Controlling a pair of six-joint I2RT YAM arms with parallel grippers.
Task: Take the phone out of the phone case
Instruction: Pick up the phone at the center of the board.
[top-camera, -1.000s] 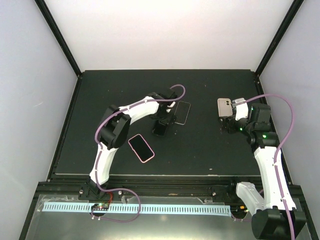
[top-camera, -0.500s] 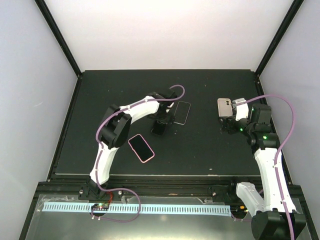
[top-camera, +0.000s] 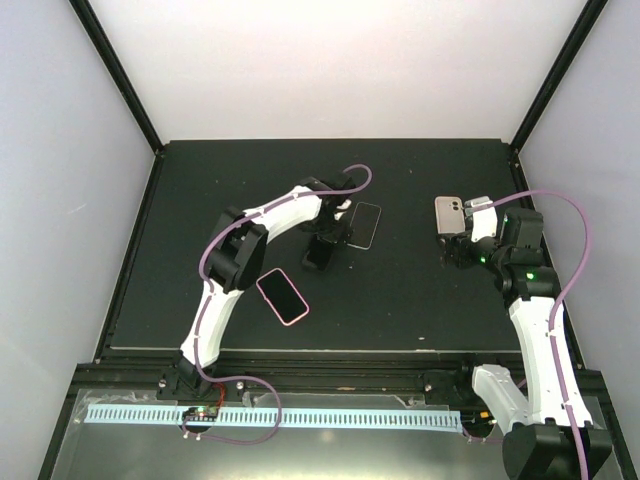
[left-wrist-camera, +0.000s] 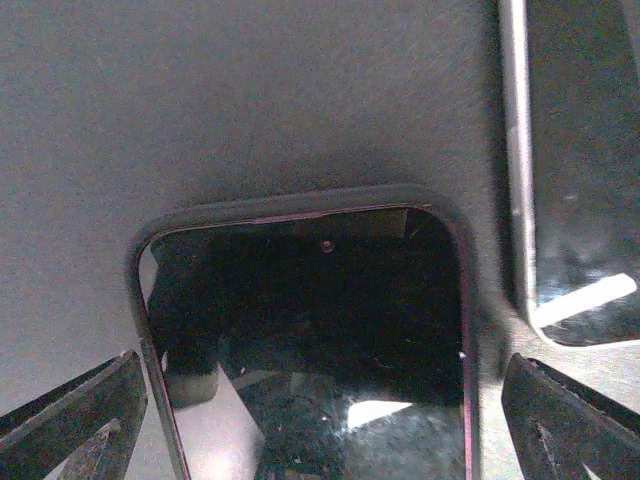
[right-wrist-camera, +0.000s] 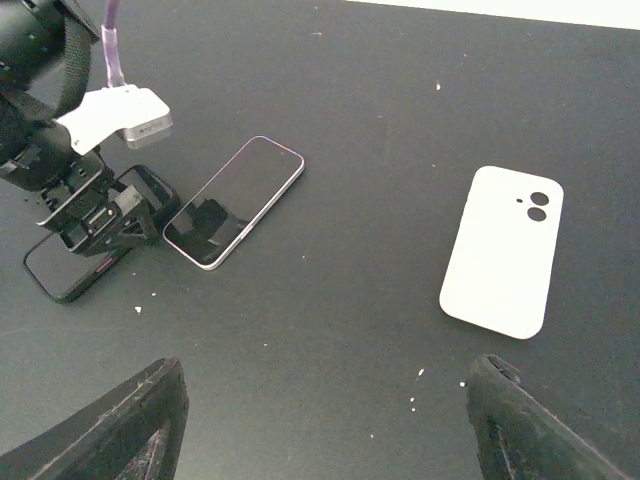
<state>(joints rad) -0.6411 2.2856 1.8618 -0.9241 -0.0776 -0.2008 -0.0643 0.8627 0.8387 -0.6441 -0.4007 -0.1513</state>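
A phone in a dark case (left-wrist-camera: 310, 340) lies flat on the black table, screen up. My left gripper (left-wrist-camera: 320, 430) is open and sits low over it, with one finger (left-wrist-camera: 70, 420) outside each long side of the case. In the top view the gripper (top-camera: 321, 254) covers most of this phone. It also shows in the right wrist view (right-wrist-camera: 70, 268). My right gripper (right-wrist-camera: 325, 430) is open and empty above bare table, near a white phone case (right-wrist-camera: 502, 250).
A bare silver-edged phone (top-camera: 364, 225) lies just right of the left gripper, and shows in the left wrist view (left-wrist-camera: 575, 170). A pink-cased phone (top-camera: 282, 296) lies nearer the front. The white case (top-camera: 450, 214) lies at the right. Walls enclose the table.
My left arm has shifted slightly while its gripper stays over the dark-cased phone. The right arm and the other phones have not moved.
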